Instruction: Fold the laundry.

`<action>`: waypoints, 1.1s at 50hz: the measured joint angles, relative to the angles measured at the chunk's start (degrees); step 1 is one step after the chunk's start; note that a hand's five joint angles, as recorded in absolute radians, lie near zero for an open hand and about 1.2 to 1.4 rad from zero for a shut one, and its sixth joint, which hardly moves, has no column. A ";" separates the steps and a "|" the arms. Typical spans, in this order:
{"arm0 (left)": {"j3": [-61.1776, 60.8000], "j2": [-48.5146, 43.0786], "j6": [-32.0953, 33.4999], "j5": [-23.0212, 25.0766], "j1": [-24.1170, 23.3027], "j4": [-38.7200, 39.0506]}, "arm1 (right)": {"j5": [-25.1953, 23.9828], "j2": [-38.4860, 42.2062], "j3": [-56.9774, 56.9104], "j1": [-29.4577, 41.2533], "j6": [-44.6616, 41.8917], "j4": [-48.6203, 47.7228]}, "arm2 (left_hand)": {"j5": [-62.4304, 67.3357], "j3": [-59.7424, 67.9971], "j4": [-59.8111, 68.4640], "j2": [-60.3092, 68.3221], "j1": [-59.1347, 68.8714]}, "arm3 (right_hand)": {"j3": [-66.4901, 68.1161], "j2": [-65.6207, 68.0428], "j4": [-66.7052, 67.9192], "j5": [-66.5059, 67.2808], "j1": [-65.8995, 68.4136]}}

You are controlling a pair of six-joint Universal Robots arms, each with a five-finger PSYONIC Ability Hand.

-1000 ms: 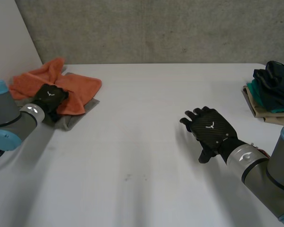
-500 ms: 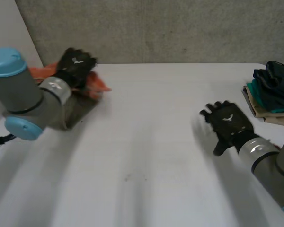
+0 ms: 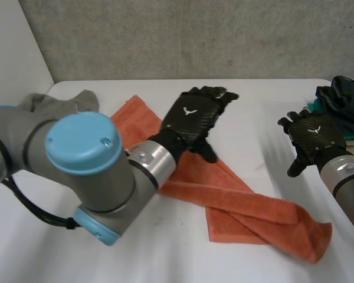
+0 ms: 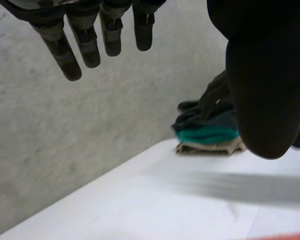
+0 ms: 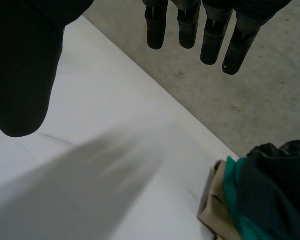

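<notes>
Head view: I see the orange towel (image 3: 248, 203) lying in a long rumpled strip across the middle of the white table (image 3: 165, 253), with a grey cloth (image 3: 65, 101) near its far-left end. The left hand (image 3: 192, 115) hovers over the towel, fingers straight, holding nothing (its wrist view agrees). The right hand (image 3: 311, 137), likewise released and empty, hangs just beside the folded stack (image 3: 342, 100).
</notes>
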 measured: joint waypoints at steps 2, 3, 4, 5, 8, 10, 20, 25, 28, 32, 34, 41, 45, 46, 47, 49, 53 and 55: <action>-0.89 1.09 0.66 -0.04 1.24 -1.35 | -0.79 -0.11 -0.14 0.05 -0.02 0.72 | 0.00 0.00 0.00 0.00 0.00 | 0.00 0.00 0.00 0.00 0.00; -0.89 1.09 0.66 -0.04 1.24 -1.35 | -0.79 -0.11 -0.14 0.05 -0.02 0.72 | 0.00 0.00 0.00 0.00 0.00 | 0.00 0.00 0.00 0.00 0.00; -3.62 3.86 2.32 -0.08 4.34 -4.76 | -3.06 -0.58 -0.71 0.15 -0.12 3.53 | 0.00 0.00 0.00 0.00 0.00 | 0.00 0.00 0.00 0.00 0.00; -4.80 4.93 3.07 -0.09 5.55 -5.96 | -4.01 -0.89 -1.09 0.17 -0.17 5.20 | 0.00 0.00 0.00 0.00 0.00 | 0.00 0.00 0.00 0.00 0.00; -7.67 6.78 5.64 -0.08 8.46 -7.77 | -6.13 -1.79 -2.46 0.16 -0.27 10.67 | 0.00 0.00 0.00 0.00 0.00 | 0.00 0.00 0.00 0.00 0.00; -9.39 7.56 8.30 -0.07 10.90 -8.35 | -7.06 -2.39 -3.47 0.16 -0.38 14.48 | 0.00 0.00 0.00 0.00 0.00 | 0.00 0.00 0.00 0.00 0.00; -11.53 4.04 27.47 0.62 23.12 -8.21 | -8.07 -4.49 -6.58 0.61 -3.73 34.39 | 0.00 0.01 0.11 0.09 0.18 | 0.00 0.00 0.00 0.00 0.00; -9.77 -1.64 36.71 1.77 28.18 -8.15 | -6.55 -3.38 -3.88 0.89 -6.60 33.41 | 0.18 0.12 0.12 0.23 0.18 | 0.00 0.00 0.00 0.00 0.00; -8.80 -3.87 38.93 2.80 29.51 -8.24 | -5.75 -2.36 -2.65 0.95 -7.19 30.98 | 0.18 0.12 0.12 0.48 0.19 | 0.00 0.00 0.00 0.00 0.00; -6.26 -8.03 41.16 6.43 31.54 -8.53 | -3.33 1.65 -0.84 0.99 -7.62 24.03 | 0.19 1.83 2.42 2.40 3.03 | 3.88 3.36 2.04 2.40 1.89; -5.75 -8.66 41.12 7.39 31.95 -8.59 | -2.57 2.93 -0.75 0.96 -7.60 22.37 | 0.19 1.95 2.64 2.47 3.29 | 7.90 7.57 6.54 5.97 5.70; -5.65 -8.86 40.47 8.68 32.35 -8.65 | -1.95 4.96 -1.02 0.93 -7.52 20.62 | 0.19 2.01 2.66 2.50 3.31 | 36.82 36.90 34.57 32.40 30.95; -6.18 -8.29 39.83 8.72 32.11 -8.69 | -2.19 5.11 -1.39 0.73 -7.34 20.58 | 0.19 2.01 2.66 2.50 3.31 | 55.61 54.85 54.52 52.24 44.79; -6.32 -8.11 39.68 8.70 32.06 -8.70 | -2.23 4.92 -1.48 0.68 -7.26 20.60 | 0.19 2.01 2.66 2.50 3.31 | 55.61 54.85 54.52 52.24 44.79; -6.62 -7.62 39.32 8.68 31.98 -8.70 | -2.28 4.17 -1.70 0.61 -7.09 20.61 | 0.19 2.01 2.66 2.50 3.31 | 55.74 54.85 54.61 52.31 44.79; -7.08 -6.91 38.74 8.68 31.92 -8.71 | -2.31 2.86 -2.00 0.60 -6.88 20.62 | 0.19 2.01 2.66 2.50 3.31 | 55.74 54.85 54.61 52.31 44.79; -8.15 -5.30 36.96 8.79 31.81 -8.73 | -2.35 -1.98 -2.74 0.82 -6.10 20.79 | 0.27 2.18 2.73 2.84 3.45 | 55.74 54.85 54.61 52.31 44.79; -8.41 -4.93 36.27 8.85 31.78 -8.73 | -2.37 -3.15 -3.03 1.03 -5.80 20.80 | 2.02 3.37 4.01 4.16 4.83 | 55.74 54.85 54.61 52.31 44.79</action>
